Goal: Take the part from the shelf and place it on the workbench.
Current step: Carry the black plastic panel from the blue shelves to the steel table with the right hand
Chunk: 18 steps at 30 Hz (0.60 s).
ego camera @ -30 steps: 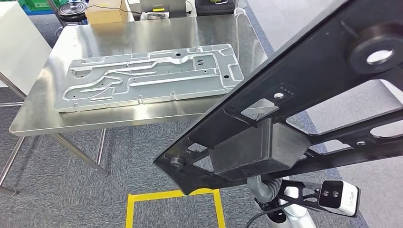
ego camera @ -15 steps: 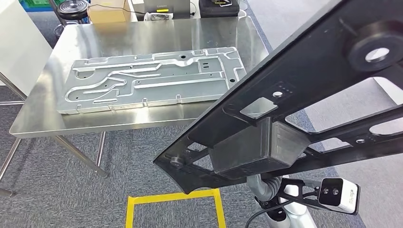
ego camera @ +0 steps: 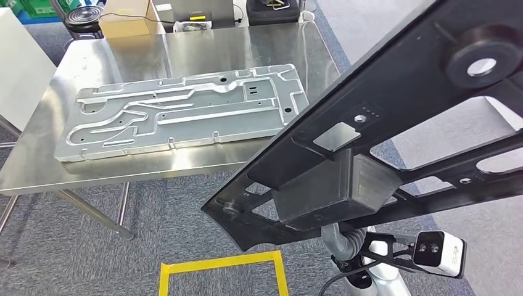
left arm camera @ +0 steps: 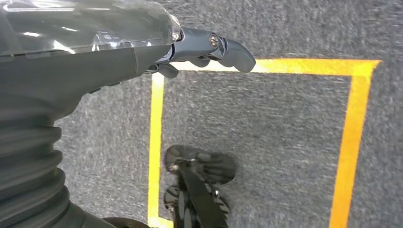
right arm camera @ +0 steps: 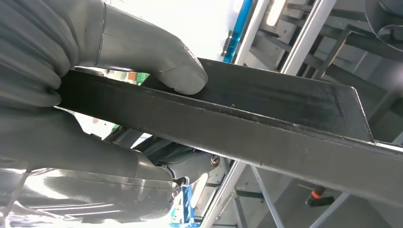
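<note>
A large black frame part (ego camera: 395,105) with cut-outs and a grey block under it hangs tilted close in front of me, across the right of the head view. My right hand (right arm camera: 95,95) grips its black edge (right arm camera: 266,123), thumb (right arm camera: 161,66) pressed on one face and fingers under the other. The steel workbench (ego camera: 185,49) stands ahead to the left, apart from the part. My left hand (left arm camera: 142,42) hangs over the carpet with nothing in it, its dark fingers (left arm camera: 223,47) loosely extended.
A machined aluminium plate (ego camera: 185,114) lies flat across the middle of the workbench. A cardboard box (ego camera: 126,21) and dark cases stand behind the table's far edge. A yellow tape square (ego camera: 219,274) marks the carpet at my feet. A white panel (ego camera: 15,61) stands at left.
The whole view has shifted: the workbench and plate now sit lower and further left in the picture. The black part keeps its place in my right hand.
</note>
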### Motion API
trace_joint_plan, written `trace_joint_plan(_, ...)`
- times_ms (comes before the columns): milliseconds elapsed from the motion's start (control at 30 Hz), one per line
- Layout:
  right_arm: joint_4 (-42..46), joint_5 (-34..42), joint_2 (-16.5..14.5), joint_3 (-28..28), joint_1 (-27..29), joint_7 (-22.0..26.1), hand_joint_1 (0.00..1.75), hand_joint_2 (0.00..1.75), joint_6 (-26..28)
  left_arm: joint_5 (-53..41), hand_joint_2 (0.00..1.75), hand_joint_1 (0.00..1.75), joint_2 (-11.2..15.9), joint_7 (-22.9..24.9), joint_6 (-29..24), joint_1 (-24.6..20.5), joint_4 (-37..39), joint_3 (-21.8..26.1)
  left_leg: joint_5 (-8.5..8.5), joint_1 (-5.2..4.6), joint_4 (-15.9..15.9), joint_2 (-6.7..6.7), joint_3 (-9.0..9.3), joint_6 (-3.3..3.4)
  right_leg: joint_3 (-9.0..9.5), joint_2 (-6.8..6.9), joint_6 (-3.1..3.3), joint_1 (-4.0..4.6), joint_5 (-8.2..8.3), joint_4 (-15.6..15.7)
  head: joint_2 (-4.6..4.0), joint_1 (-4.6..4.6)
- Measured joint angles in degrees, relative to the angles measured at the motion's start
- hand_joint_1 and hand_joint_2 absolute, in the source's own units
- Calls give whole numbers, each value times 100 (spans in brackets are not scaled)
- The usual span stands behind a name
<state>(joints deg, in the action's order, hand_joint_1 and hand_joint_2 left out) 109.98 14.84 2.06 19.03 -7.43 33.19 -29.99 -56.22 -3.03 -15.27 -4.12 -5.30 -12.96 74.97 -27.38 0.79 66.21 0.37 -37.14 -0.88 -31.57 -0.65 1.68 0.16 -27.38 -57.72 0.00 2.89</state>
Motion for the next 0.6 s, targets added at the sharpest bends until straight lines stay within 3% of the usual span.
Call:
trace_joint_plan(67, -5, -1, -6, -1, -10, 1, 175, 175, -5, 0, 175, 0, 6, 0, 1, -5, 0, 0, 247, -37, -605, -4, 251, 73, 44, -9, -39, 21, -55, -14, 0, 0)
trace_joint_plan(133, -10, -5, -14, -1, -17, -4, 175, 175, -14, 0, 175, 0, 9, 0, 1, -5, 0, 0, 215, -73, -757, -7, 315, 114, 36, -13, -99, 18, -80, -17, 0, 0)
trace_joint_plan(233, -6, -11, -32, -4, -25, -9, 175, 175, -20, 1, 175, 0, 3, -4, 6, -1, 0, 0, 216, -29, -861, -8, 387, 185, -17, 1, -197, 8, -201, -173, 0, 0)
trace_joint_plan(300, -6, -22, -37, -8, -26, -11, 175, 175, -28, 4, 175, 0, 1, -13, 11, -8, 0, 0, 198, -15, -905, -6, 453, 232, -323, 11, -253, -13, -459, -762, 0, -1)
trace_joint_plan(367, -9, -36, -38, -15, 3, -17, 175, 175, -35, 13, 175, 0, 1, -20, 12, -8, 0, 0, 154, -16, -905, -4, 497, 255, -774, 17, -295, -52, -665, -1477, 0, 0)
trace_joint_plan(400, -10, -40, -38, -20, 24, -20, 175, 175, -37, 15, 175, 0, 1, -23, 13, -4, 0, 1, 127, -16, -904, -5, 526, 253, -909, 23, -312, -73, -629, -1627, 0, 0)
trace_joint_plan(433, -10, -45, -38, -24, 41, -21, 175, 175, -37, 17, 175, 0, 1, -27, 15, 0, 0, 1, 98, -14, -903, -8, 563, 246, -940, 31, -323, -91, -486, -1567, 0, 0)
trace_joint_plan(533, -13, -86, -38, -28, 65, -3, 175, 175, -34, 19, 175, 0, -3, -44, 40, 2, 0, 1, -17, -22, -891, -17, 683, 179, -554, 73, -306, -114, 177, -506, 0, -1)
trace_joint_plan(600, -19, -180, -36, -30, 76, 12, 175, 175, 0, 24, 175, 0, -3, -52, 51, 0, 0, 2, -84, -44, -885, -19, 705, 113, -386, 83, -252, -98, 285, -109, 0, -1)
